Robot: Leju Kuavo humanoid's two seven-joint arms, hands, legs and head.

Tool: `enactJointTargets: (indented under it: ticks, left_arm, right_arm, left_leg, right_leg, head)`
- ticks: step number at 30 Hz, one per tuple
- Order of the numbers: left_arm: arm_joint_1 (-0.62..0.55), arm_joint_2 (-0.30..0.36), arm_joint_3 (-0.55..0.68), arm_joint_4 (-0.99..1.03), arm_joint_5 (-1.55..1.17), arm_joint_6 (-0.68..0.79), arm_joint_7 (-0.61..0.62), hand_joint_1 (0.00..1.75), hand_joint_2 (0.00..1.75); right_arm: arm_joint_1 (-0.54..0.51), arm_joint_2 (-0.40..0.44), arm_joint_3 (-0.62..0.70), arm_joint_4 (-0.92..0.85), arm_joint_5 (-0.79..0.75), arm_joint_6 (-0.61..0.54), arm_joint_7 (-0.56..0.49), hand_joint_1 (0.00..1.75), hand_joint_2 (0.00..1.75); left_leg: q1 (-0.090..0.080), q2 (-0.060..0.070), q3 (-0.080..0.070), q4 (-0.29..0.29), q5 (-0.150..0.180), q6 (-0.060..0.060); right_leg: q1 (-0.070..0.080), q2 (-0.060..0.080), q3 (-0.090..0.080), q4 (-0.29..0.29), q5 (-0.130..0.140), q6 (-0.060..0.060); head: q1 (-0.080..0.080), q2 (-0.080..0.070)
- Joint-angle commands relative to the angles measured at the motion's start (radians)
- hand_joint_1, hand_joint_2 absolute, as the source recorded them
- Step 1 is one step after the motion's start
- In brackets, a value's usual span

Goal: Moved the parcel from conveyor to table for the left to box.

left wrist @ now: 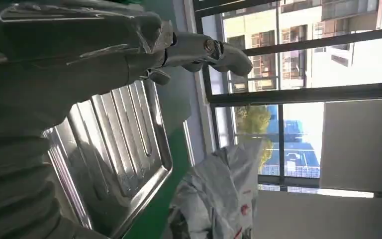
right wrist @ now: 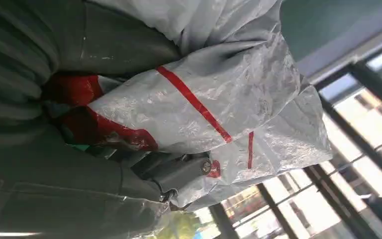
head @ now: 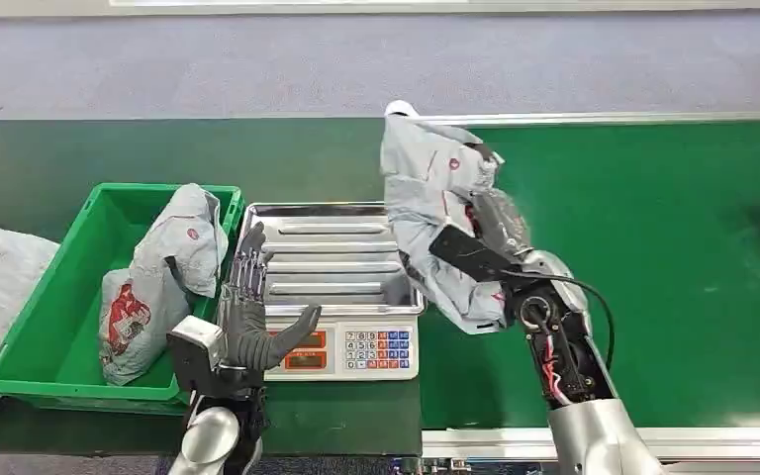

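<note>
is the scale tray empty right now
Yes, the steel scale tray is bare; the right hand holds the grey parcel beside it.

Head view: high on the body, looking forward and down over the green conveyor [head: 653,257], scale tray [head: 332,247] and green bin [head: 49,327], arms entering from below; mid distance. Left wrist view: close behind the left hand [left wrist: 79,55], picture turned, looking across the scale tray [left wrist: 124,144] toward windows [left wrist: 303,74]; shares tray and grey parcel [left wrist: 224,194] with head view. Right wrist view: very near, behind the right hand [right wrist: 69,194], turned; shares the parcel [right wrist: 219,99] with both others.
</note>
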Motion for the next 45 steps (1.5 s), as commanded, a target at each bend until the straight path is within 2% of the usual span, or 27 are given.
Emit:
enactJointTargets:
  ticks: [1, 8, 17, 18, 19, 20, 23, 30, 45]
  left_arm:
    - [-0.013, 0.017, 0.01, 0.031, -0.003, -0.001, 0.006, 0.0, 1.75]
    - [0.01, 0.023, 0.021, 0.023, -0.001, -0.004, 0.003, 0.0, 1.75]
    - [0.031, 0.024, 0.035, -0.003, -0.003, 0.003, 0.01, 0.0, 1.75]
    - [0.032, 0.025, 0.035, -0.002, -0.003, 0.003, 0.012, 0.0, 1.75]
    - [0.032, 0.026, 0.036, -0.002, -0.003, 0.004, 0.012, 0.0, 1.75]
    - [0.033, 0.027, 0.039, -0.003, -0.003, 0.005, 0.014, 0.0, 1.75]
    - [0.04, 0.027, 0.045, -0.011, -0.003, 0.007, 0.015, 0.0, 1.75]
    - [0.053, 0.025, 0.051, -0.017, -0.002, 0.01, 0.017, 0.0, 1.75]
    - [0.03, 0.038, 0.021, -0.025, -0.006, 0.01, -0.002, 0.0, 1.75]
  right_arm:
    - [-0.054, 0.011, 0.235, 0.102, -0.001, 0.033, -0.014, 1.75, 1.75]
    - [-0.052, 0.01, 0.283, 0.119, -0.031, 0.052, -0.046, 1.75, 1.75]
    - [-0.077, 0.008, 0.328, 0.153, -0.016, 0.012, -0.012, 1.75, 1.75]
    - [-0.079, 0.008, 0.332, 0.159, -0.012, 0.01, -0.002, 1.4, 1.75]
    - [-0.079, 0.011, 0.329, 0.16, -0.011, 0.003, 0.006, 0.19, 1.75]
    - [-0.083, 0.014, 0.328, 0.166, -0.01, -0.003, 0.023, 0.0, 1.75]
    - [-0.086, 0.015, 0.319, 0.176, -0.003, -0.031, 0.051, 0.0, 1.75]
    - [-0.061, 0.006, 0.292, 0.146, -0.013, -0.068, 0.044, 0.0, 1.75]
    - [0.015, -0.004, 0.201, 0.02, -0.111, -0.137, -0.025, 0.0, 1.75]
  left_leg:
    - [0.0, 0.004, 0.0, -0.001, 0.001, 0.0]
    - [-0.001, 0.002, 0.0, -0.001, 0.0, 0.0]
    - [0.0, 0.003, -0.001, 0.0, 0.0, 0.0]
    - [0.0, 0.002, -0.001, 0.0, 0.0, 0.0]
    - [-0.001, 0.002, -0.001, -0.001, 0.001, 0.0]
    - [-0.001, 0.002, -0.001, 0.0, 0.0, 0.0]
    - [-0.001, 0.003, -0.001, -0.001, 0.001, 0.0]
    - [0.0, 0.001, -0.001, 0.0, 0.0, 0.0]
    - [0.0, -0.001, -0.002, 0.0, 0.001, 0.0]
  right_leg:
    - [0.0, 0.002, -0.001, -0.001, 0.001, -0.001]
    - [-0.001, 0.001, -0.001, 0.0, 0.001, -0.001]
    - [0.0, 0.002, -0.002, 0.0, 0.001, 0.0]
    - [0.0, 0.001, -0.001, 0.0, 0.001, 0.0]
    - [0.0, 0.001, -0.001, -0.001, 0.001, -0.001]
    - [0.0, 0.001, -0.001, 0.0, 0.001, 0.0]
    - [0.0, 0.001, -0.002, -0.001, 0.002, -0.001]
    - [0.0, 0.0, -0.001, 0.0, 0.0, 0.0]
    - [0.0, -0.001, -0.002, 0.0, 0.0, 0.0]
  head:
    - [0.0, 0.0]
    - [0.0, 0.0]
    - [0.0, 0.0]
    - [0.0, 0.0]
    - [0.0, 0.0]
    - [0.0, 0.0]
    - [0.0, 0.0]
    - [0.0, 0.0]
    - [0.0, 0.0]
